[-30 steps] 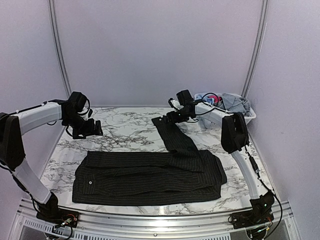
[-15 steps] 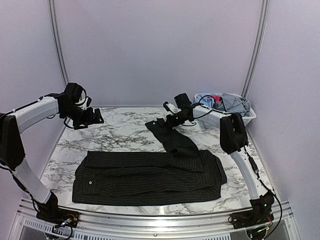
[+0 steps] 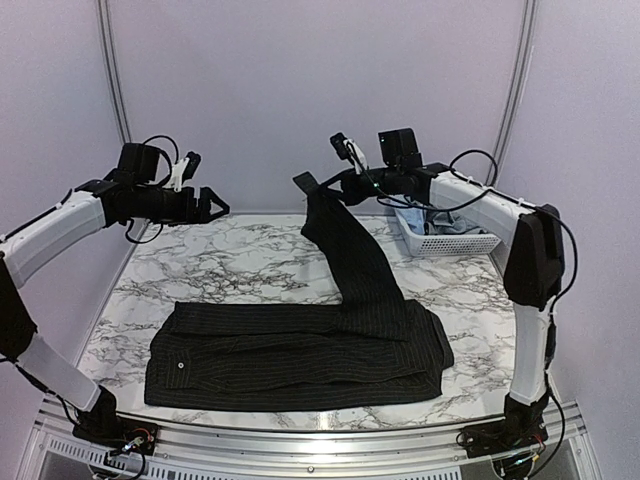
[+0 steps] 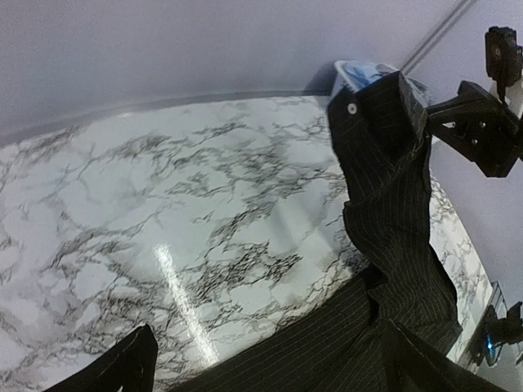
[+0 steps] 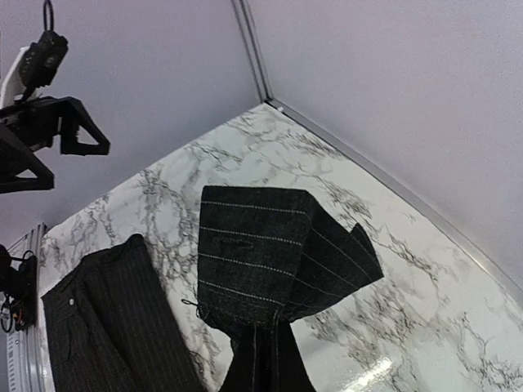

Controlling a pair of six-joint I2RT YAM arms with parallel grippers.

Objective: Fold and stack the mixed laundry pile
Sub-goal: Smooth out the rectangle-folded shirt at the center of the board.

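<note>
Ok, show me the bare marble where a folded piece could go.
Largest free patch: far-left marble, between the back wall, the raised sleeve and the shirt body. Smaller one right of the sleeve, in front of the basket. The near half is covered by the shirt.

Top view high, from behind — wrist views face inward, share pinstriped shirt.

Far right corner for you: white lattice basket on the marble-pattern table. Pale lilac walls behind. Aluminium rail along your near edge.
</note>
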